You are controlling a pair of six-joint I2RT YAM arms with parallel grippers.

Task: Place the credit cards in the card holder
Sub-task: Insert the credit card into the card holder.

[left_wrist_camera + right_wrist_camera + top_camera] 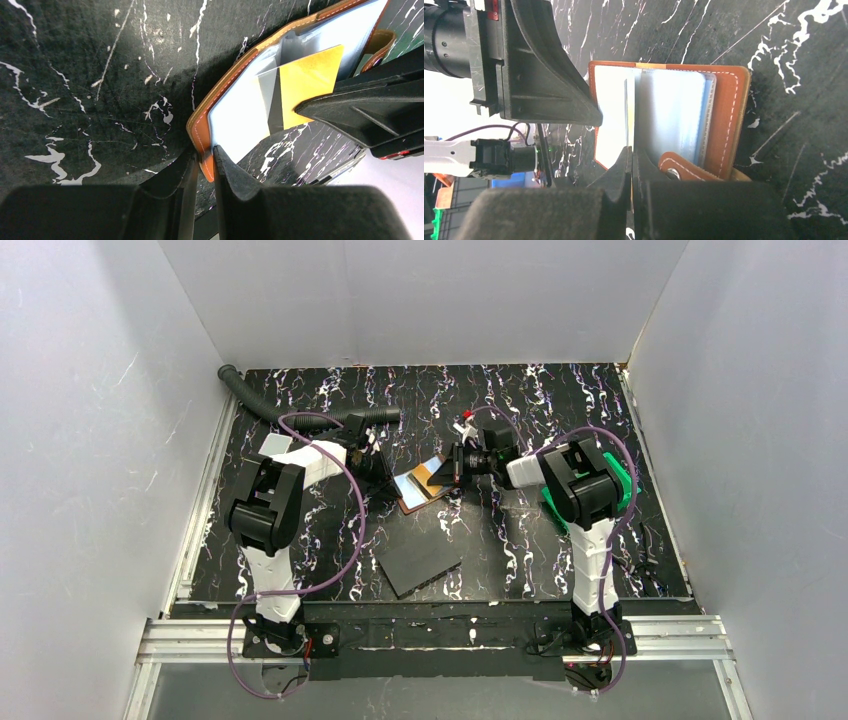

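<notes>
The brown leather card holder lies open at the middle of the table, its clear sleeves showing. My left gripper is shut on its left leather edge, with the rim pinched between the pads of the left gripper. My right gripper comes in from the right, shut on an orange-yellow credit card whose far end sits among the sleeves. In the right wrist view this credit card is edge-on between the tips of the right gripper, beside the holder's snap tab.
A dark grey slab lies in front of the holder. A green bin sits behind the right arm. A corrugated hose runs along the back left, near a pale grey flat piece. White walls enclose the table.
</notes>
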